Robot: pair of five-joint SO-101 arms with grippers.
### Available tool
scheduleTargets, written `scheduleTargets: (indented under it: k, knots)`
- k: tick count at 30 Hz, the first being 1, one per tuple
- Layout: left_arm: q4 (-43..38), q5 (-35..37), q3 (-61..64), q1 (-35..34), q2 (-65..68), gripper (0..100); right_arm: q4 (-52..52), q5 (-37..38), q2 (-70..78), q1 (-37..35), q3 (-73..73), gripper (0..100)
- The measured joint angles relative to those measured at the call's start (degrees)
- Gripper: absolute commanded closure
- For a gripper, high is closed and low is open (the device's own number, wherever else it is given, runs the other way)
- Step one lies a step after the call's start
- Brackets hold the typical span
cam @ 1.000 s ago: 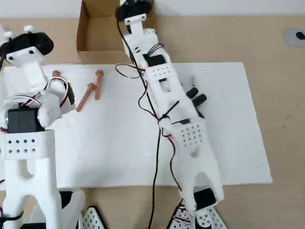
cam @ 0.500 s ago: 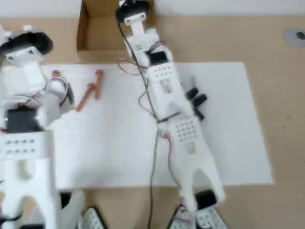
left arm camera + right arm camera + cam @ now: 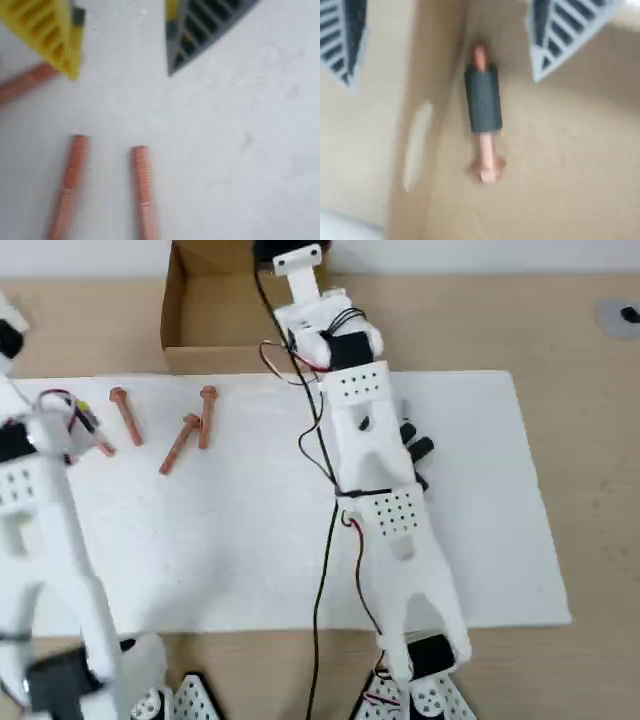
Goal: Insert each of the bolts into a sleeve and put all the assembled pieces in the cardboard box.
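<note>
An assembled piece, a copper bolt in a black sleeve, lies on the floor of the cardboard box close to a wall. My right gripper hangs open above it and holds nothing; in the high view the right gripper is over the box. Loose copper bolts lie on the white mat: one at the left and two close together. My left gripper stands open above the mat, just beyond two bolt tips. Black sleeves peek out beside the right arm.
The white mat covers most of the wooden table. The right arm stretches across the mat's middle to the box, trailing wires. The left arm stands at the left edge.
The left arm has swung away to the left, uncovering the leftmost bolt. The right arm's wrist has shifted slightly right over the box.
</note>
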Motion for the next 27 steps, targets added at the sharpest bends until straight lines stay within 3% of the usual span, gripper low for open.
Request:
scheduleTargets:
  k: [12,18,27]
  knots:
    - [7.30,3.25,-28.31,-3.60,32.53,87,17.32,0.00,-7.47,1.23,-0.09,73.3]
    - [16.00,6.33,-44.22,-4.22,45.36,87,18.73,0.00,-7.47,1.32,-0.09,73.3]
    - [17.58,9.14,-56.79,-4.22,56.88,87,18.81,0.00,-7.47,1.32,-0.09,73.3]
